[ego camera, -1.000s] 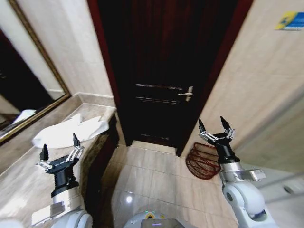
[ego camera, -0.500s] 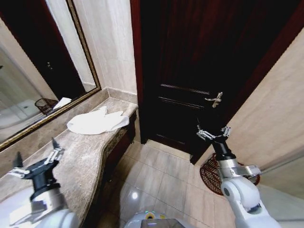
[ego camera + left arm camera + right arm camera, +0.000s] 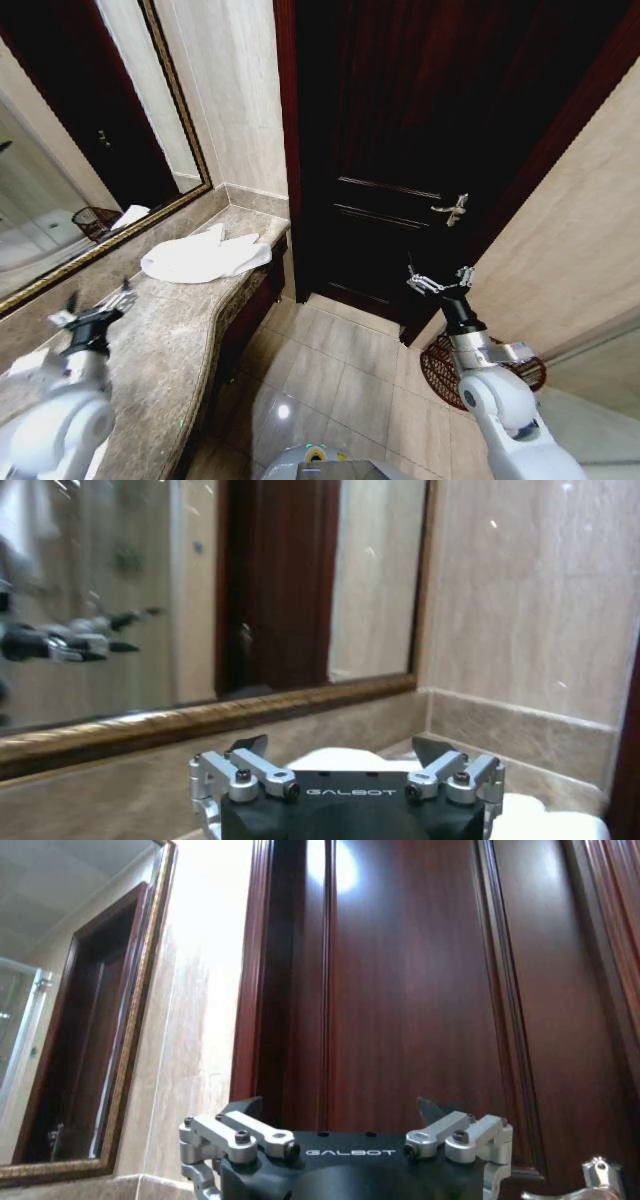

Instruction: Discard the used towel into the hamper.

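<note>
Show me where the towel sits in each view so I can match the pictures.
Head: the towel lies on the counter, left of centre, below the mirror.
Left wrist: the towel is low in the picture, just beyond the left pincer.
Right wrist: this camera faces the door.
Shared landmark: the mirror's gold frame.

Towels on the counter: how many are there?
1. The white towel lies crumpled on the marble counter, near the mirror and the corner by the door. The mirror reflects a white shape; more may be hidden.
</note>
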